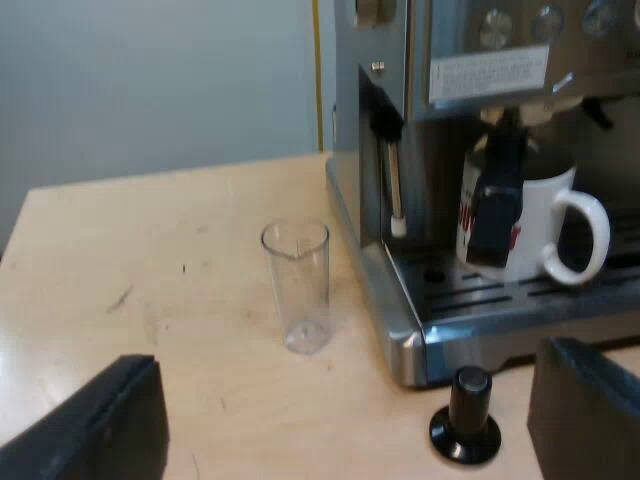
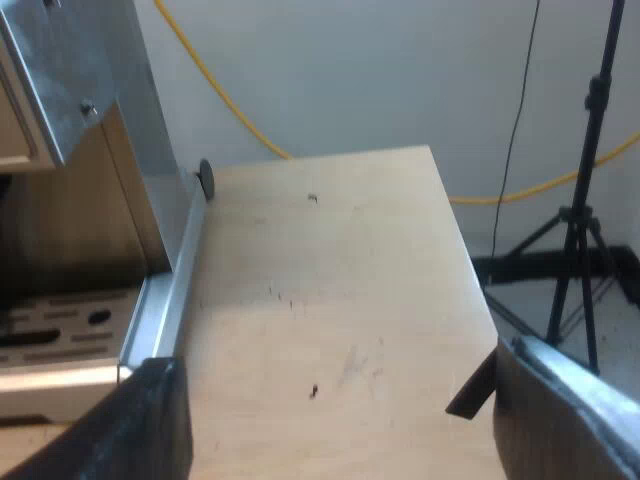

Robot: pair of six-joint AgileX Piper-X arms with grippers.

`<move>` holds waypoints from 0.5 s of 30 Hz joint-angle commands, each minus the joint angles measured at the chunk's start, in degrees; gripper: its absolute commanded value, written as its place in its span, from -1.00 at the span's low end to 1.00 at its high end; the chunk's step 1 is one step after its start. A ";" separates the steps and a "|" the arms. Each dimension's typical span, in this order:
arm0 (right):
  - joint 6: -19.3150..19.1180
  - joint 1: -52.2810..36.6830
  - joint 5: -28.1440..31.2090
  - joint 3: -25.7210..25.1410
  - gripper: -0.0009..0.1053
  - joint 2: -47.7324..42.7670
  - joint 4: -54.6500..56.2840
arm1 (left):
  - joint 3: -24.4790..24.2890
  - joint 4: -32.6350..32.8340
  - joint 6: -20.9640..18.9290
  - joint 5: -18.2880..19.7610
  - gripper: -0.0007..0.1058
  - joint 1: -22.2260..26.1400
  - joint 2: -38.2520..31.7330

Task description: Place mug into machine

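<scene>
Edges: table ends just beside right gripper.
Room: measuring glass, tamper near drip tray corner.
Grippers: left gripper and right both wide apart, empty.
Mug: white, red print, on drip tray, handle at 3 o'clock.

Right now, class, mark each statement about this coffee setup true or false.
1. The mug stands on the drip tray of the espresso machine. True.
2. The measuring glass lies on its side. False: it stands upright on the table.
3. The tamper with the black knob stands on the table by the machine's front. True.
4. The left tool grips the mug. False: it is open, away from the mug.
5. The right tool is shut. False: it is open above the table.
</scene>
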 commanded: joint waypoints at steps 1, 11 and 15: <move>0.00 -0.12 -0.47 0.94 0.24 -2.34 -0.84 | 1.01 -1.40 -0.51 -0.52 0.42 0.13 -7.92; 0.00 -0.12 -0.47 6.20 0.24 -2.34 0.10 | 5.14 1.66 -0.02 -0.52 0.42 0.13 -7.92; 0.00 -0.12 -0.47 7.46 0.24 -2.34 1.40 | 6.41 3.08 -0.02 -0.52 0.42 0.13 -7.90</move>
